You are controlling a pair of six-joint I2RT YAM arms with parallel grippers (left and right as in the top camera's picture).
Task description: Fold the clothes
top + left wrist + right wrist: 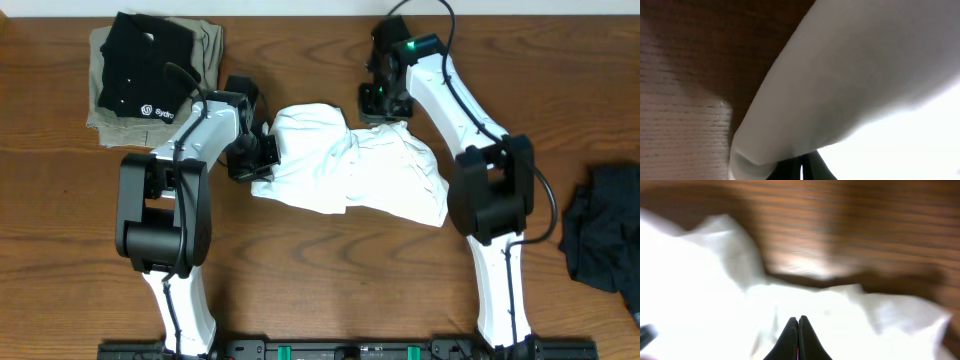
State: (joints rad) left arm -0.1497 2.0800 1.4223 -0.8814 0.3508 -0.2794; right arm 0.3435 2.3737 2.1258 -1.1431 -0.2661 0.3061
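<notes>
I am clamping my left gripper (262, 152) on the near-left edge of the wrinkled white soft-fabric T-shirt (350, 170), which is lying mid-way across the brown wooden table (330, 270). My right gripper (385, 110) is pressing its jaws together at the shirt's far edge.

Two matching robot arms, white shells over black joints, rising from a black base rail (330, 350) with small green fittings.

The left arm (185, 300) and the right arm (500, 290) each have smooth, glossy white link covers and a bulky, rounded black joint housing midway. Thin black cables (553, 205) loop along the outside of both. A small green light (408, 45) glows on the right arm's wrist section. The left gripper (265, 150) and the right gripper (385, 108) are matte black blocks. In the wrist views the fingers (792, 340) are slim, tapered black blades.
</notes>
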